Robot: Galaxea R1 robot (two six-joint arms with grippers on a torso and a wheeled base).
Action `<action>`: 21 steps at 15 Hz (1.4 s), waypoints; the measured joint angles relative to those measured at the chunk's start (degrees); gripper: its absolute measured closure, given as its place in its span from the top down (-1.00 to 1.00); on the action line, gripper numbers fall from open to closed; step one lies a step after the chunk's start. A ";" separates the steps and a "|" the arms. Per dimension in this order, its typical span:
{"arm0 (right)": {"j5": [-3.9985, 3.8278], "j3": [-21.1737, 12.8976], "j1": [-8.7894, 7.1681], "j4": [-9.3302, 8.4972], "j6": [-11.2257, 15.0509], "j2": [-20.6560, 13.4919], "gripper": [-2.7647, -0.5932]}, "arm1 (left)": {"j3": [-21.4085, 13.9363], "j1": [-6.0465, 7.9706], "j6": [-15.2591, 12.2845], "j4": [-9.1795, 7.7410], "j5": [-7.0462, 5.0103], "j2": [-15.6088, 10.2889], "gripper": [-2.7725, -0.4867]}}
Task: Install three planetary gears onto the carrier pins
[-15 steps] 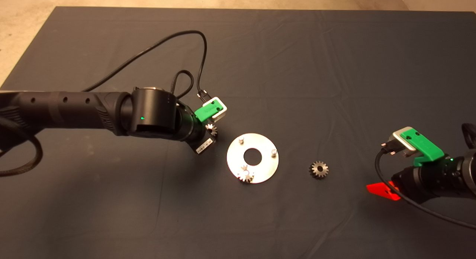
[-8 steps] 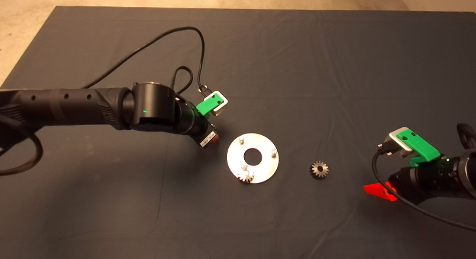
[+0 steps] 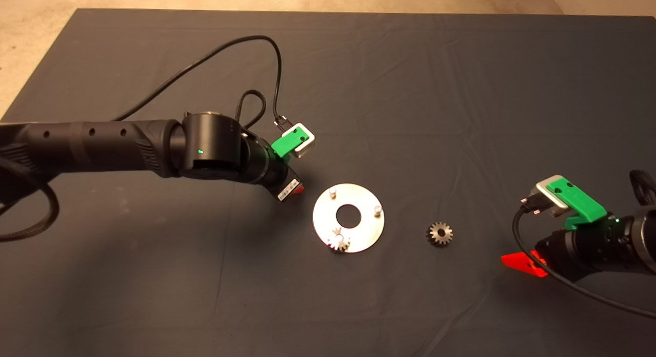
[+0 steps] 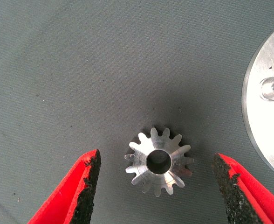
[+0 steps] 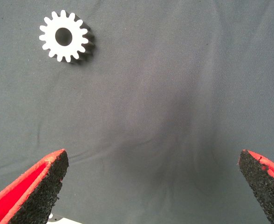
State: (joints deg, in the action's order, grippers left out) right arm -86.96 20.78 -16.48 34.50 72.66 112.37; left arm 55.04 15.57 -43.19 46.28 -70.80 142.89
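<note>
A white label on the left arm's wrist (image 3: 287,190) is too small to be read. The left gripper (image 4: 158,184) is being held half open around a planetary gear (image 4: 159,161) on the mat (image 3: 410,90), pads clear of it, just beside the round plate (image 3: 365,233). One gear (image 3: 339,240) is sitting on a carrier pin, another (image 3: 439,233) is lying between the plate and the spread, empty right gripper (image 5: 151,186).

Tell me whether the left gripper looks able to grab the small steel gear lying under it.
Probably yes: the left gripper is open, its red fingers straddling the small steel gear flat on the dark mat, nothing between.
</note>
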 joint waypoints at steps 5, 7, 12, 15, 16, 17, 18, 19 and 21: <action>0.00 0.00 0.00 -0.01 -0.02 -0.02 0.97 | 0.00 -0.30 0.02 0.02 0.30 0.02 0.01; 0.01 0.00 0.00 0.00 -0.02 -0.02 0.97 | 0.00 -0.74 0.02 0.05 1.15 0.00 0.01; 0.00 0.00 -0.02 0.00 -0.22 -0.02 0.97 | 0.02 -1.74 0.02 0.05 1.90 -0.07 0.01; 0.05 0.00 -0.02 0.00 -0.22 -0.02 0.97 | 0.05 -1.73 0.02 0.06 2.01 -0.38 0.01; 0.07 0.00 -0.02 -0.02 -0.20 -0.02 0.97 | 0.09 -1.73 0.02 0.06 2.01 -0.38 0.01; 0.07 0.00 0.00 -0.02 -0.20 -0.02 0.97 | 0.09 -1.74 0.02 0.06 2.06 -0.38 0.01; 0.07 0.00 0.00 0.00 -0.20 -0.02 0.97 | 0.11 -1.88 0.02 0.06 2.15 -0.38 0.01; 0.08 0.00 0.00 -0.02 -0.21 -0.02 0.97 | 0.29 -2.12 0.04 0.22 2.54 -0.38 0.01; 0.17 0.00 -0.01 0.00 -0.20 -0.02 0.97 | 1.29 -3.04 0.04 0.22 3.41 -0.50 0.01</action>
State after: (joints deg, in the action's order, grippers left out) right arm -86.79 20.78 -16.49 34.50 72.46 112.35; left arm 56.33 12.53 -43.15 46.49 -67.39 142.39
